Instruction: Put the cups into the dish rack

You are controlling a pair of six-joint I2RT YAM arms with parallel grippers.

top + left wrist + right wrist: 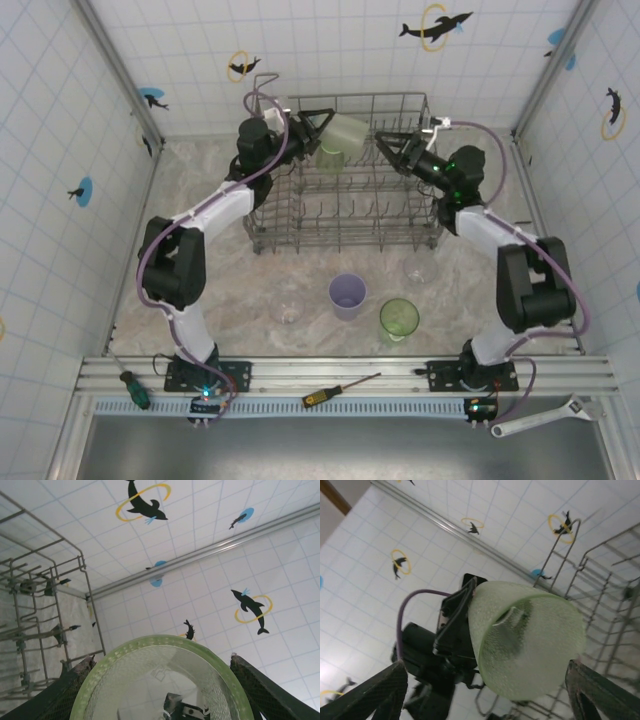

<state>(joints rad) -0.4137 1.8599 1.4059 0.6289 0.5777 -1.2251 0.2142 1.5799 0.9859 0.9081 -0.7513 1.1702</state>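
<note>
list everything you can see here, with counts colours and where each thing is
dish rack: 1, grey wire, far middle of the table
held cup: 1, pale green, in the air over the rack's far side
lavender cup: 1, lavender, on the table in front of the rack
green cup: 1, green, on the table right of the lavender cup
clear cups: 2, clear, on the table, one left of the lavender cup, one by the rack's near right corner
screwdrivers: 2, one green-handled, one yellow and black, near rail
wrench: 1, silver, near rail at right
dolphin stickers: several, dark, on the tiled walls
left arm: 1, white and black, jaws closed on the held cup
right arm: 1, white and black, jaws open to the right of the held cup, apart from it
</note>
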